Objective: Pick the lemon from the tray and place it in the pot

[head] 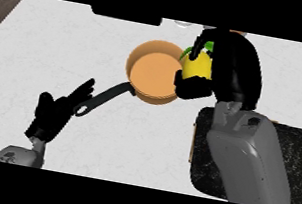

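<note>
My right hand (224, 66) curled round lemon (198, 65), at pot (153, 72) right rim. Left hand (54, 112) open, resting on table (58, 47). Risk: release off-centre, lemon clips rim, rolls away toward tray (300, 166).

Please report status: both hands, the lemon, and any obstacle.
Right robot hand shut on lemon, at pot rim. Left robot hand open, resting by pot handle. No obstacle seen.

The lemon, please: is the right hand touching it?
Touching: the head view shows the right hand with its fingers curled round the lemon.
</note>
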